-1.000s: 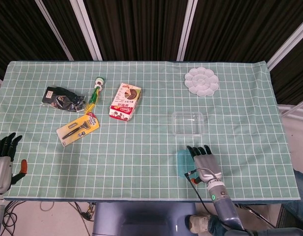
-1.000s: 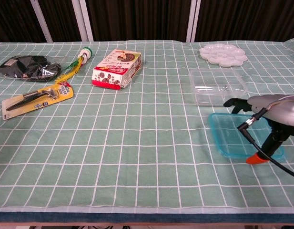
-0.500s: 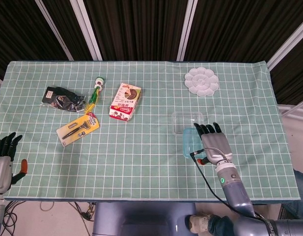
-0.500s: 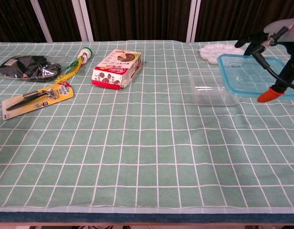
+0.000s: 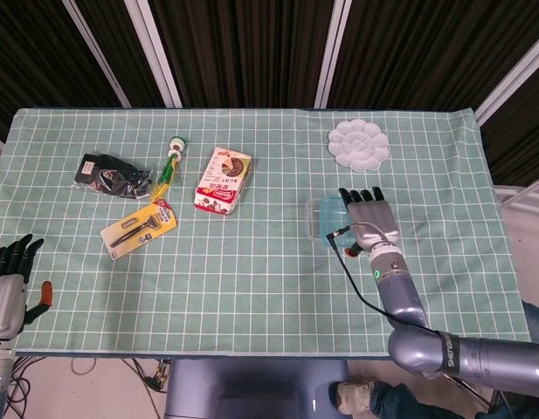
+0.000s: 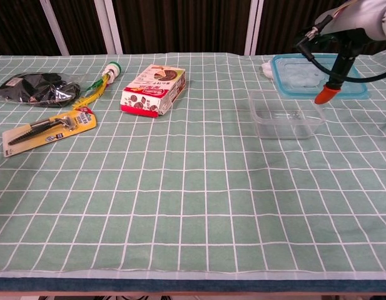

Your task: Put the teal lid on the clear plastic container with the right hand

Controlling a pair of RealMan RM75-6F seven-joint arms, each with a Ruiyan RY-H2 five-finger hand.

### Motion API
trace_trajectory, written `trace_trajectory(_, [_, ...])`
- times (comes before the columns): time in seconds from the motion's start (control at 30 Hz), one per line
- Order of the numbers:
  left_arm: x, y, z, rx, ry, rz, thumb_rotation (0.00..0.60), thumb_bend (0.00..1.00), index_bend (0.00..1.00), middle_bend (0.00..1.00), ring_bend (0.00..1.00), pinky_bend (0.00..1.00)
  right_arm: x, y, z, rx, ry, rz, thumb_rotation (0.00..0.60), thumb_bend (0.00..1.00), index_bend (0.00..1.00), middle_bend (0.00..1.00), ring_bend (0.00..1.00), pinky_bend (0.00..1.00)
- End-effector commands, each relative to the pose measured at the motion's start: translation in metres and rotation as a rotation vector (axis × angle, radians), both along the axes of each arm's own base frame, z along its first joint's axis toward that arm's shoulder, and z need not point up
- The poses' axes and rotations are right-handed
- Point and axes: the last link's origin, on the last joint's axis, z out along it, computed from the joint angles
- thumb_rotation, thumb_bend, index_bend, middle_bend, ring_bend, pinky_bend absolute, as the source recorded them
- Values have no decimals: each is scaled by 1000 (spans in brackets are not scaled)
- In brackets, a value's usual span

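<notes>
Teal lid (image 6: 319, 76) sits gripped in my right hand (image 5: 370, 218), raised above the clear plastic container (image 6: 285, 114). Lowering and seating it remain.

Head cam looks steeply down from high up, chest cam sits low and closer, both sharing the checkered table (image 5: 252, 262).

right hand (image 5: 369, 220) hides container (image 5: 318, 215), left hand (image 5: 9, 284) cropped

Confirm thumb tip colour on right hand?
Orange thumb tip on the right hand; clearest in chest view.
</notes>
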Motion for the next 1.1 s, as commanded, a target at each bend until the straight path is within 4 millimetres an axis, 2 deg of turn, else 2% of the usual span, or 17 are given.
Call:
trace_trajectory(0.03, [-1, 1, 0, -3, -3, 7, 600, 542, 86, 0, 0, 0, 5, -13, -12, 8, -14, -8, 600, 270, 0, 483, 128, 0])
trace_trajectory(0.27, [-5, 5, 1, -5, -9, 34, 600, 542, 86, 0, 0, 0, 4, -30, -29, 8, 3, -17, 600, 271, 0, 483, 128, 0])
trace_trajectory(0.67, [-7, 8, 2, -8, -17, 63, 600, 542, 87, 0, 0, 0, 2, -46, -53, 5, 10, -20, 600, 271, 0, 483, 128, 0])
trace_trajectory(1.1, [-7, 9, 2, -7, -6, 70, 600, 542, 86, 0, 0, 0, -1, -47, -57, 58, -13, 33, 600, 271, 0, 483, 128, 0])
